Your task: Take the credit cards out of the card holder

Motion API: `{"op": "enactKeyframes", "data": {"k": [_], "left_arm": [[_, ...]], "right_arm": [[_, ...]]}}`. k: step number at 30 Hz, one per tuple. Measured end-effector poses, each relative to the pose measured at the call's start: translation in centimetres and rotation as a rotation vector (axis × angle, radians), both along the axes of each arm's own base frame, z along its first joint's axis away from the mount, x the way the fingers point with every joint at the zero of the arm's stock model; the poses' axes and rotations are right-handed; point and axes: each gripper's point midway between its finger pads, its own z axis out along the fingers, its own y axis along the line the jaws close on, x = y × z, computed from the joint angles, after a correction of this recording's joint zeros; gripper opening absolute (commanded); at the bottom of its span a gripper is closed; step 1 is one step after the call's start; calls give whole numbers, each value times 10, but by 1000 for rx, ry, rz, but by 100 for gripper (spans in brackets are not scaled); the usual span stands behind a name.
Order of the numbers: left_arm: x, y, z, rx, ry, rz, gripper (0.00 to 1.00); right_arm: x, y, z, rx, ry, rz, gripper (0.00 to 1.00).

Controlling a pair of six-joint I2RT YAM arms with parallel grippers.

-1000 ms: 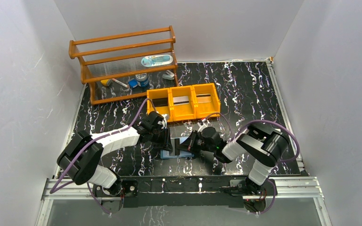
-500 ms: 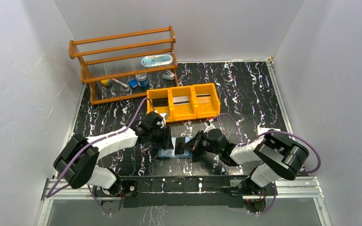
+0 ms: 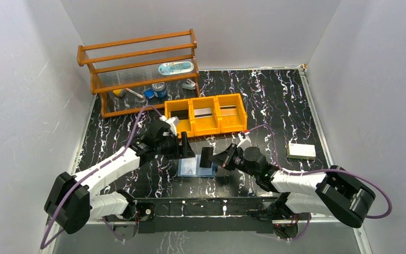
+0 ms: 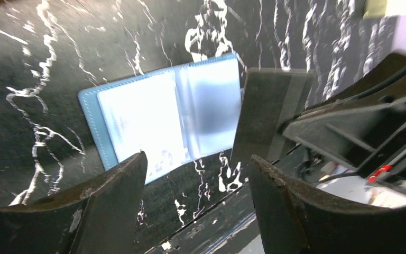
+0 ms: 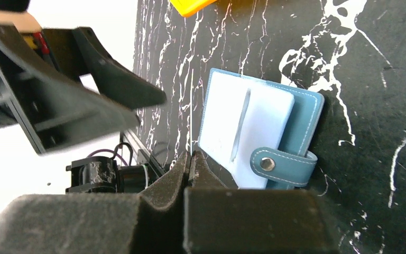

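- The dark card (image 4: 267, 114) is held up in the air over the right-hand page of the card holder (image 4: 158, 124) and is clear of its pockets. The right tool (image 5: 190, 168) is closed on the card's edge on the side away from the left tool.
- Handling, as judged: the card is thin, stiff, light and smooth-faced, so it can pivot or slip in a pinch. Take hold across the flat faces, close to one short edge, and keep the pinch firm.
- The card holder lies open and flat on the worktop (image 3: 280, 106), with its snap tab (image 5: 283, 164) on the side nearest the right tool. It is judged light and floppy, with soft clear sleeves. It is likely to drag along when a card is pulled unless it is pinned.
- The left tool (image 4: 196, 164) hangs near the holder on the side opposite the right tool, jaws apart, gripping nothing.
- Beyond the holder, toward the back wall, the orange tray (image 3: 206, 130) shows a flat card (image 3: 203, 112) in each of its three compartments.
- Hard to read: the sleeves glare pale, so it cannot be told whether any card remains inside. The right wrist view hides the contact with the card behind the tool's own fingers.
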Motion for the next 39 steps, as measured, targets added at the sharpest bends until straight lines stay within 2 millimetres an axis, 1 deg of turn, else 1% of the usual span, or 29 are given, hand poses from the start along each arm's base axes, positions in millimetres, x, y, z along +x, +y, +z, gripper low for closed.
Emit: {"op": "enactKeyframes", "data": {"k": [1, 5, 7, 9, 10, 12, 15, 18, 21, 24, 27, 30, 32, 35, 37, 39], "left_arm": [[5, 3, 5, -31, 7, 16, 70], [33, 16, 31, -169, -13, 91, 70], [38, 12, 42, -240, -22, 73, 70], [33, 2, 51, -316, -22, 17, 69], [29, -1, 53, -342, -19, -6, 69], [19, -6, 52, -386, 2, -54, 67], [4, -13, 52, -456, 35, -111, 65], [-4, -17, 57, -514, 51, -150, 63], [-8, -22, 70, -571, 39, -196, 57], [-10, -26, 82, -618, 25, -237, 50], [-15, -31, 90, -648, 13, -278, 38], [-20, -34, 90, -660, 27, -312, 28], [-24, -36, 91, -666, 35, -328, 24], [-28, -37, 94, -676, 33, -357, 21], [-31, -37, 95, -682, 36, -376, 17], [-33, -37, 95, -687, 41, -388, 16]], "right_arm": [[-1, -2, 1, 2, -6, -2, 0], [-4, -7, 0, 2, -17, -2, 0], [-4, -7, 3, 9, -28, 0, 0], [-5, -6, 10, 29, -45, 9, 0], [-6, -5, 15, 42, -54, 15, 0], [-8, -3, 26, 84, -82, 29, 0], [-12, -1, 38, 126, -108, 54, 0], [-16, 3, 51, 173, -135, 83, 0], [-20, 7, 71, 240, -177, 117, 0], [-25, 9, 83, 287, -203, 148, 0], [-27, 10, 89, 311, -209, 163, 0], [-29, 11, 90, 319, -212, 173, 0], [-29, 11, 91, 321, -212, 174, 0], [-29, 11, 91, 323, -213, 174, 0], [-29, 11, 92, 324, -213, 174, 0], [-29, 11, 92, 324, -213, 175, 0]]}}
